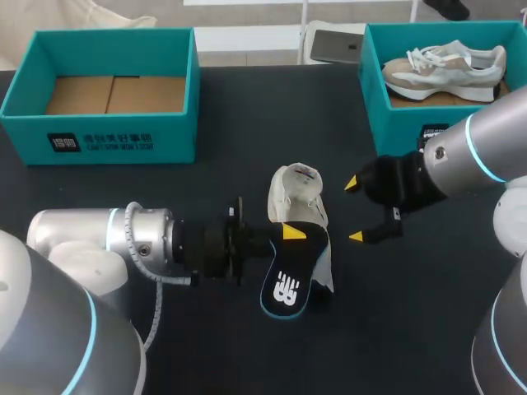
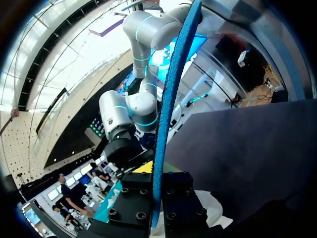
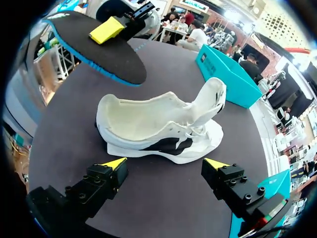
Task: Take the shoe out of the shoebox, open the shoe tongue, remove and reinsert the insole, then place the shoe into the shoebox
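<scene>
- Clamping the black, blue-edged foam insole (image 1: 284,284), left gripper (image 1: 290,237) holds it up above the white fabric sneaker (image 1: 295,193).
- Right gripper (image 1: 354,210), fingers spread wide, sits right of the sneaker.

The table (image 1: 247,107) is near-black. At mid-frame, the shoe (image 1: 298,193) is white with a black patch along its side. The insole (image 1: 290,276) is black, edged bright blue, with a white mark. The shoebox at upper left (image 1: 123,136) and the shoebox at upper right (image 1: 395,115) are teal with brown card floors. The trainer (image 1: 445,70) in the right one is beige, grey and white. The left hand (image 1: 293,234) and right hand (image 1: 354,210) are black with yellow tips. The left arm (image 1: 140,239) and right arm (image 1: 486,148) are silver, ringed in cyan.
</scene>
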Available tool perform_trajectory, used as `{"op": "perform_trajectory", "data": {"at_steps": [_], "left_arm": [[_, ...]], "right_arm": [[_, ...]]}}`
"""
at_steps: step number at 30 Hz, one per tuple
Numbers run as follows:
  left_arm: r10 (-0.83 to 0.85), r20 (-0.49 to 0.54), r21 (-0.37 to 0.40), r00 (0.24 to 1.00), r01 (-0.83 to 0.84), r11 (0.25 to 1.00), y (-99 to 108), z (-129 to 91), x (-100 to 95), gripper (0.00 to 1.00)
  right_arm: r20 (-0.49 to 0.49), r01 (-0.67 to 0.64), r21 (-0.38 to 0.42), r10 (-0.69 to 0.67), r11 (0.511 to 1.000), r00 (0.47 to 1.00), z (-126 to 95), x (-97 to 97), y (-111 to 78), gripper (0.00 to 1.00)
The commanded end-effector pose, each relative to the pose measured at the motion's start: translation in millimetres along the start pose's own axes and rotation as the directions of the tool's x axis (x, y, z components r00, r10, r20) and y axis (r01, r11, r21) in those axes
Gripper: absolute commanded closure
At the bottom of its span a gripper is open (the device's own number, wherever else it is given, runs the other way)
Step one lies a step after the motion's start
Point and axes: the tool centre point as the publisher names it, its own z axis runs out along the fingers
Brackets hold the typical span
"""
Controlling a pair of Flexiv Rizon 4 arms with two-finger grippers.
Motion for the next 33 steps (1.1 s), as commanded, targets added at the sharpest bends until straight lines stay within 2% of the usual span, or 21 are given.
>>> {"op": "perform_trajectory", "data": {"at_steps": [1, 5, 6, 10, 14, 21, 27, 33], "left_arm": [[0.001, -0.003, -0.004, 1.000, -0.001, 1.000, 2.8, 5.7, 0.0, 1.00], [-0.002, -0.009, -0.004, 1.000, 0.002, 1.000, 3.9, 6.8, 1.3, 1.00], [-0.004, -0.012, -0.001, 1.000, 0.004, 1.000, 3.9, 7.5, 1.6, 1.00], [-0.010, -0.016, 0.011, 1.000, 0.010, 1.000, 5.8, 11.9, 2.2, 1.00], [-0.030, -0.012, 0.026, 0.999, 0.031, 0.999, 15.3, 20.9, 4.6, 1.00], [-0.037, -0.037, 0.000, 0.999, 0.037, 0.999, 31.6, 34.5, 15.6, 1.00], [-0.058, -0.030, -0.009, 0.998, 0.058, 0.998, 39.3, 35.8, 17.6, 1.00], [-0.105, -0.018, -0.013, 0.994, 0.105, 0.994, 55.6, 35.4, 26.2, 1.00]], "right_arm": [[0.011, -0.009, 0.019, 0.009, 1.000, 1.000, 4.0, 3.1, 11.0, 0.00], [0.006, -0.007, 0.011, 0.006, 1.000, 1.000, 8.5, 5.3, 15.2, 0.00], [-0.001, -0.018, 0.049, 0.018, 0.999, 1.000, 8.4, 5.3, 15.8, 0.00], [-0.001, -0.021, 0.055, 0.021, 0.998, 1.000, 8.5, 6.0, 15.3, 0.00], [-0.001, -0.021, 0.055, 0.021, 0.998, 1.000, 8.5, 6.0, 15.3, 0.00], [-0.001, -0.021, 0.055, 0.021, 0.998, 1.000, 8.5, 6.0, 15.3, 0.00], [-0.001, -0.021, 0.055, 0.021, 0.998, 1.000, 8.5, 6.0, 15.3, 0.00], [-0.001, -0.021, 0.055, 0.021, 0.998, 1.000, 8.5, 6.0, 15.3, 0.00]]}}
